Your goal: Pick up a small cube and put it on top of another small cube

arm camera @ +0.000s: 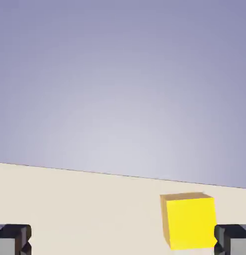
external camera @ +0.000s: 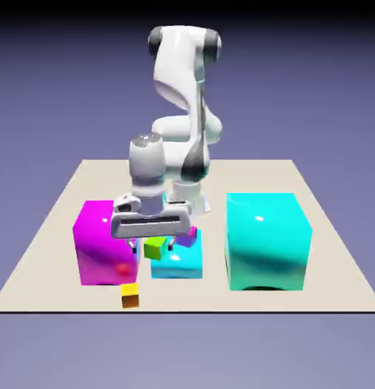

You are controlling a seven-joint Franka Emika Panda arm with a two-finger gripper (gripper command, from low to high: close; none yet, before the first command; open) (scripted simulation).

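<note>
The small orange cube with a yellow top [external camera: 130,295] sits on the table near its front edge, just in front of the magenta block. In the hand view the same cube [arm camera: 188,220] lies low on the right, close to the right fingertip [arm camera: 233,238]. My gripper [external camera: 153,247] hangs above and behind it, between the magenta block and a cyan block. Its fingers are spread wide, so the gripper [arm camera: 123,244] is open with nothing held. A small yellow-green cube [external camera: 154,248] and a small purple cube [external camera: 188,237] rest on the low cyan block [external camera: 177,264].
A big magenta block [external camera: 103,243] stands at the exterior view's left. A big cyan block [external camera: 266,241] stands at the right. The table's front edge [external camera: 187,311] runs just beyond the orange cube.
</note>
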